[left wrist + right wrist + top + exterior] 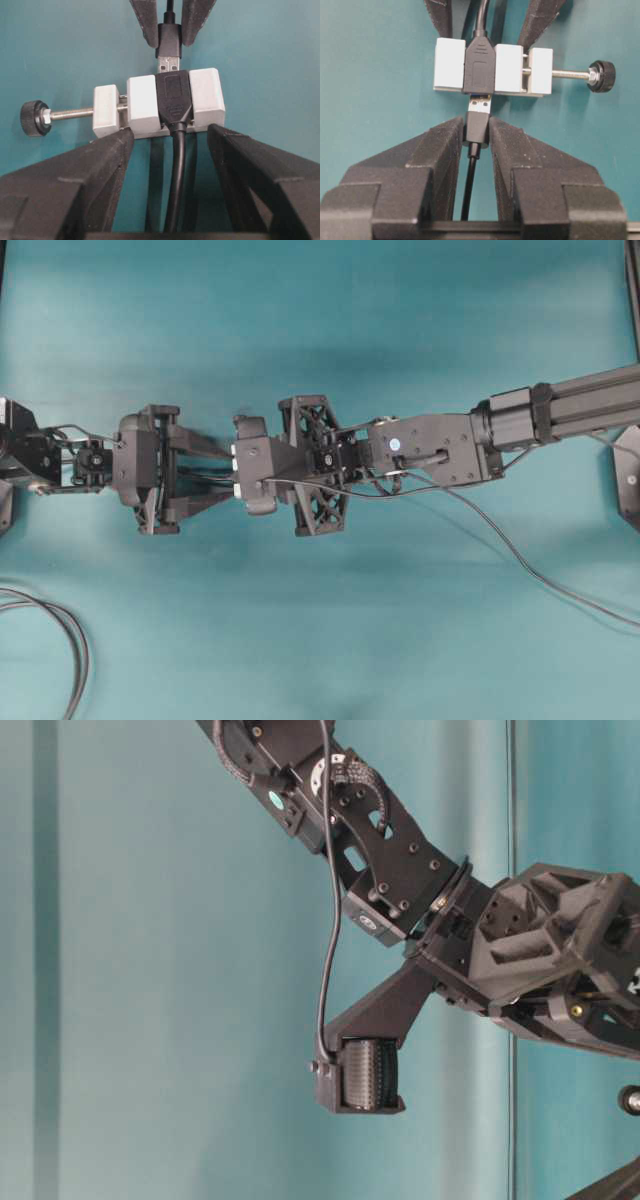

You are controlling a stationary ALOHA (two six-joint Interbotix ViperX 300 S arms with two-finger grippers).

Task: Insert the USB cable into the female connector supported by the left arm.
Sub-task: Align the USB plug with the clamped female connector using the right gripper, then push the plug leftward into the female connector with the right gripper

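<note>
- Left of centre in the overhead view, the two arms meet nose to nose over the teal worktop (320,640), left end effector (215,472) coming in from the left edge, right end effector (476,131) from the right.
- In the left wrist view the left end effector is clamped on the female connector (172,97), one finger on each side of the white clamp block, socket mouth facing the top of the frame.
- The right end effector is closed on the USB cable (477,127), pinching the dark plug body, with the metal tip poking out toward the top of the right wrist frame.
- The bit that matters: the plug's long axis looks lined up with the socket's, tip right at the mouth. Can't tell if it's started going in or is just touching.
- My guess is the right arm just needs a straight push along that axis. Any sideways wobble could jam the tip on the socket rim.
</note>
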